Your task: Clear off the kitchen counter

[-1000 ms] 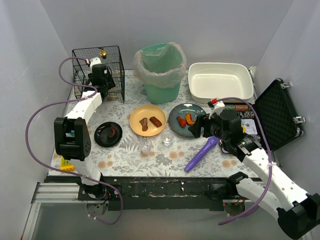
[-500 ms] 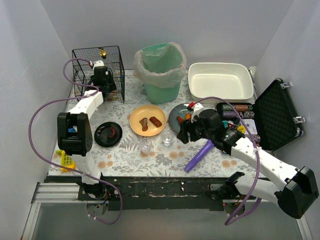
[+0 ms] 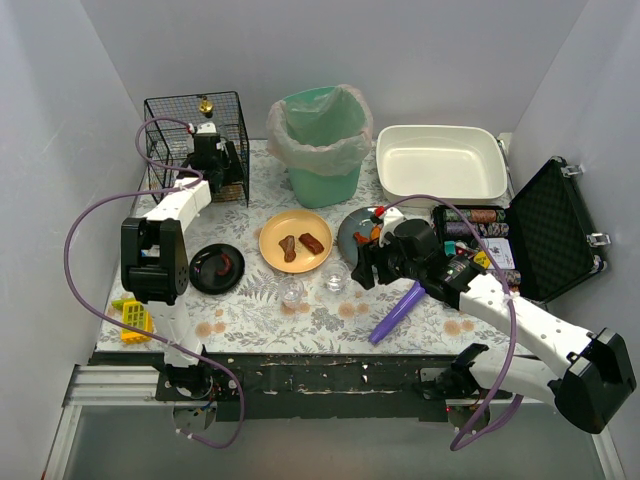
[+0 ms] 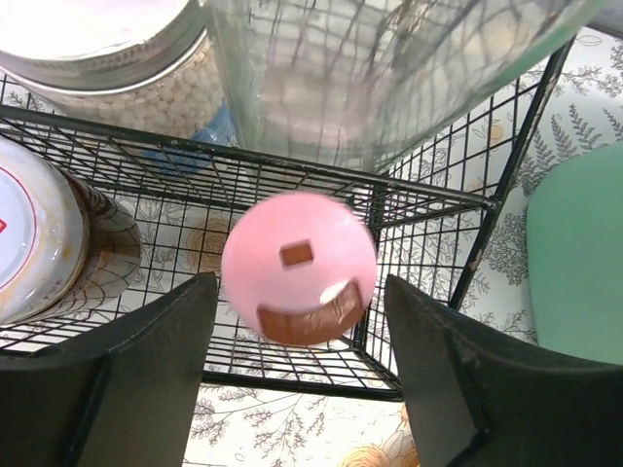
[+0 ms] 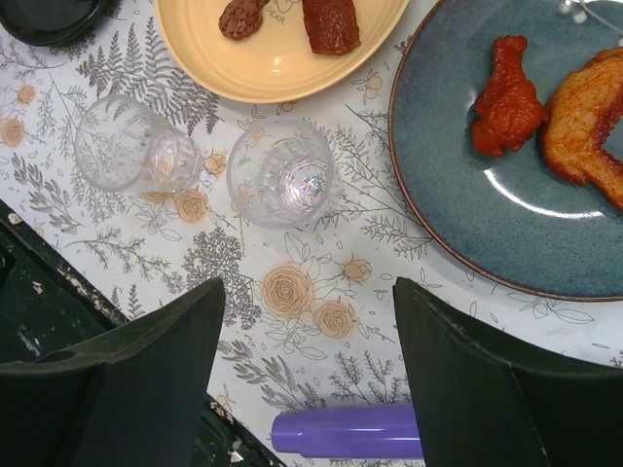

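The kitchen counter (image 3: 250,310) carries a yellow plate (image 3: 295,240) with two brown food pieces, a blue plate (image 3: 372,235) with chicken pieces, a black dish (image 3: 216,268), two clear glasses (image 3: 292,290) (image 3: 336,276) and a purple tool (image 3: 402,308). My left gripper (image 3: 218,165) is at the wire rack (image 3: 190,125). It stands open (image 4: 300,292), with a blurred pink round thing (image 4: 298,263) between its fingers and a gap on each side. My right gripper (image 3: 365,265) hangs open (image 5: 310,292) over the cloth, below the right glass (image 5: 280,173) and above the purple tool (image 5: 346,433).
Jars (image 4: 127,68) stand inside the rack. A green lined bin (image 3: 322,140) is at the back middle, a white basin (image 3: 440,165) at the back right. An open black case (image 3: 555,230) with chips lies at the right edge. A yellow-green item (image 3: 130,318) sits at the front left.
My right gripper has edged a little left, still beside the blue plate. My left wrist has edged right along the rack front.
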`<action>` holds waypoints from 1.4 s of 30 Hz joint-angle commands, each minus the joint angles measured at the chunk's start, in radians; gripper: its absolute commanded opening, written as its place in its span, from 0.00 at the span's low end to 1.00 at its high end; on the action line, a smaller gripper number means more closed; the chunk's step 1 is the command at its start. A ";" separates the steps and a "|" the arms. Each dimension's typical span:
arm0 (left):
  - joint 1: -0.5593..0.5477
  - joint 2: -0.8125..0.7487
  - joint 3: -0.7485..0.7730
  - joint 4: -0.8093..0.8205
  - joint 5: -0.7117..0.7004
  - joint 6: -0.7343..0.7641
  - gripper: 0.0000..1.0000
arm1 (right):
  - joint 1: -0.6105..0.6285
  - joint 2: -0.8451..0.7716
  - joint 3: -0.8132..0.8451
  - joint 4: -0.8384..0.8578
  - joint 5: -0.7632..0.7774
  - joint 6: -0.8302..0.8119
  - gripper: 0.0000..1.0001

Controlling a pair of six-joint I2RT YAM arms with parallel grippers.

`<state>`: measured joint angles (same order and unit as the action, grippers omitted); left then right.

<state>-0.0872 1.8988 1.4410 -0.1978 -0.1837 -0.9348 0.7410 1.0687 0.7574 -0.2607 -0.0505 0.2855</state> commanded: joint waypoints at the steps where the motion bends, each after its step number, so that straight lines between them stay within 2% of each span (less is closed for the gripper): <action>1: -0.002 -0.020 0.051 0.000 0.024 -0.018 0.73 | 0.006 0.000 0.026 0.029 0.032 0.014 0.80; 8: 0.000 -0.069 0.117 -0.046 0.073 -0.045 0.88 | 0.015 0.034 0.043 0.017 0.076 0.032 0.83; 14: 0.000 -0.162 0.114 -0.095 0.145 -0.117 0.93 | 0.024 0.025 0.046 0.023 0.115 0.041 0.83; 16: -0.002 -0.204 0.102 -0.110 0.222 -0.159 0.94 | 0.024 -0.006 0.031 0.038 0.144 0.040 0.84; 19: -0.002 -0.282 0.058 -0.130 0.256 -0.211 0.95 | 0.024 -0.050 0.025 0.034 0.211 0.040 0.87; 22: -0.006 -0.392 -0.022 -0.140 0.297 -0.254 0.97 | 0.023 -0.069 0.059 -0.053 0.294 0.072 0.98; 28: -0.046 -0.596 -0.191 -0.187 0.305 -0.279 0.98 | 0.005 -0.053 0.122 -0.169 0.290 0.083 0.98; 36: -0.244 -0.719 -0.344 -0.235 0.274 -0.279 0.98 | -0.011 -0.104 0.148 -0.212 0.308 0.106 0.98; 42: -0.396 -0.699 -0.413 -0.189 0.288 -0.303 0.98 | -0.011 -0.096 0.174 -0.272 0.354 0.138 0.98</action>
<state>-0.4080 1.2072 1.0508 -0.4084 0.0956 -1.2201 0.7330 0.9859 0.8810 -0.4988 0.2615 0.3954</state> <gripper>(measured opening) 0.981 0.983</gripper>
